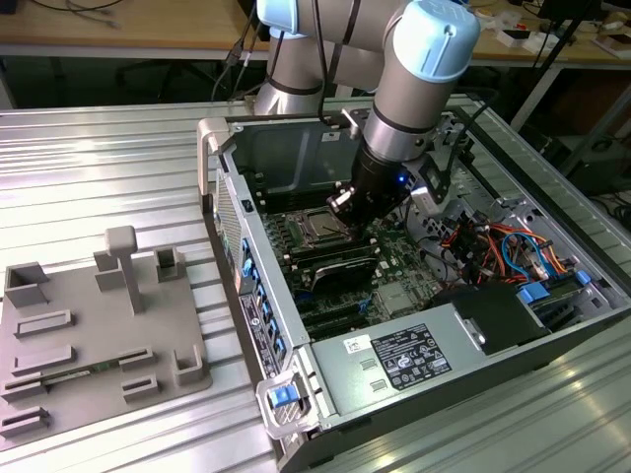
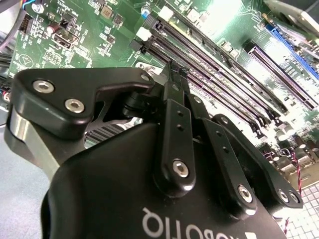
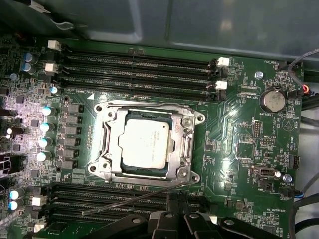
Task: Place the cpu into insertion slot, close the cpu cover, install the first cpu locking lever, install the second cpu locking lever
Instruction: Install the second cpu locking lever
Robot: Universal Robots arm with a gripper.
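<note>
Arm reaching down into the open computer case [image 1: 552, 340] lying on the ribbed metal counter [image 1: 108, 168]. Fingers [image 2: 174, 82] pressed together at the tips, gripping nothing, hovering over the memory slots [image 2: 224, 84] just beside the socket. In the first wrist view the cpu [image 3: 145, 142] is sitting in the insertion slot [image 3: 116, 128], the cpu cover [image 3: 187, 130] lying flat around it (silver top showing through the cut-out). A thin lever [image 3: 134, 198] is standing free, slanting across the memory slots.

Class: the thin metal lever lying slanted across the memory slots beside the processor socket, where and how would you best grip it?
Grip the lever near its free far end, from above, fingers either side: a thin rod raised over the memory slots.
</note>
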